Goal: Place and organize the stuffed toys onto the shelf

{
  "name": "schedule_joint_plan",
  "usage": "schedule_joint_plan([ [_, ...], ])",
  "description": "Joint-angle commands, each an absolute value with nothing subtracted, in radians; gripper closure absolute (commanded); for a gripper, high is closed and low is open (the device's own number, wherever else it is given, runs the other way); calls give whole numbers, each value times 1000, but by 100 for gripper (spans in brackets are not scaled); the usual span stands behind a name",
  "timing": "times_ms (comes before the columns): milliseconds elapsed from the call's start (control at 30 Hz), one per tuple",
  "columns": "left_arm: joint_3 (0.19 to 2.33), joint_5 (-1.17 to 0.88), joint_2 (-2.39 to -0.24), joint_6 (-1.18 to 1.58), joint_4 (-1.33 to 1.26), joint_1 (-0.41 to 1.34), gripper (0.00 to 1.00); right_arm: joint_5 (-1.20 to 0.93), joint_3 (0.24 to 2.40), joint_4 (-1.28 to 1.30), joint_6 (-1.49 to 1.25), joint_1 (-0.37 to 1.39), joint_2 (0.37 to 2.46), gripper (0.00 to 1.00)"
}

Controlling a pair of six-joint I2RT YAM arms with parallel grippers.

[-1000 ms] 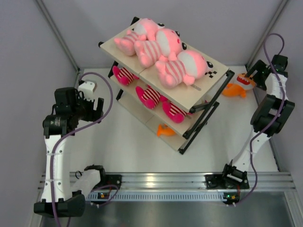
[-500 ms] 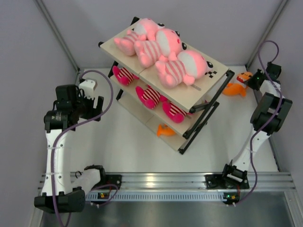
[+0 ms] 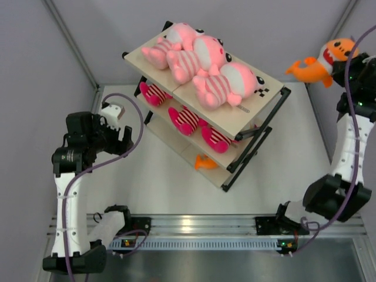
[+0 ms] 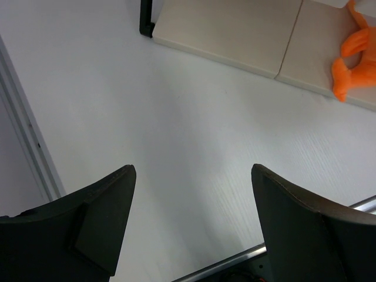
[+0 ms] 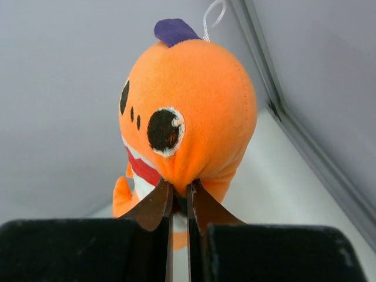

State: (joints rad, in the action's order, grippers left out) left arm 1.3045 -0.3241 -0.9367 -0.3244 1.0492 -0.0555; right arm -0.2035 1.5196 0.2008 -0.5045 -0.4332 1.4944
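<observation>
The shelf [image 3: 252,111] stands tilted mid-table. Three large pale-pink stuffed toys [image 3: 202,61] lie on its top board. Hot-pink striped toys [image 3: 187,120] fill the middle board, and one orange toy [image 3: 204,162] lies on the bottom board [image 4: 235,29], also seen as the orange toy [image 4: 352,59] in the left wrist view. My right gripper [image 5: 179,188] is shut on a pinch of an orange open-mouthed toy [image 5: 188,111], lifted high at the far right as the orange toy [image 3: 320,61]. My left gripper [image 4: 191,176] hangs open over bare table left of the shelf, holding nothing.
Grey walls with metal corner posts [image 3: 73,44] close in the table. An aluminium rail [image 3: 205,226] runs along the near edge. The left arm's purple cable [image 3: 132,126] loops near the shelf's left end.
My right gripper closed on the orange toy lying on the table right of the shelf and lifted it high. The left arm shifted only slightly.
</observation>
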Motion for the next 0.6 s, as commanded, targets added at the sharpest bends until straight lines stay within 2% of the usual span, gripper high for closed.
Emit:
schedule_joint_plan([
  [0,1296,-420,-888,-344,1046,-46,14,-176,1612,164,-563,-390,1269,100],
  [67,1308,-457,-876,-336,1046,-43,14,-140,1667,190,-557,-356,1172,100],
  [133,1319,-468,-859,-330,1046,-41,14,-77,1742,221,-519,-249,1116,100],
  [333,1348,-489,-821,-315,1048,-35,14,-55,1908,285,-515,115,1109,100],
  [433,1382,-503,-810,-319,1066,-34,14,-19,1892,255,-538,279,1115,100],
  [533,1430,-522,-798,-314,1084,-32,14,128,1922,252,-461,527,1182,100],
  [567,1445,-526,-792,-316,1091,-32,14,171,1937,255,-401,677,1210,100],
])
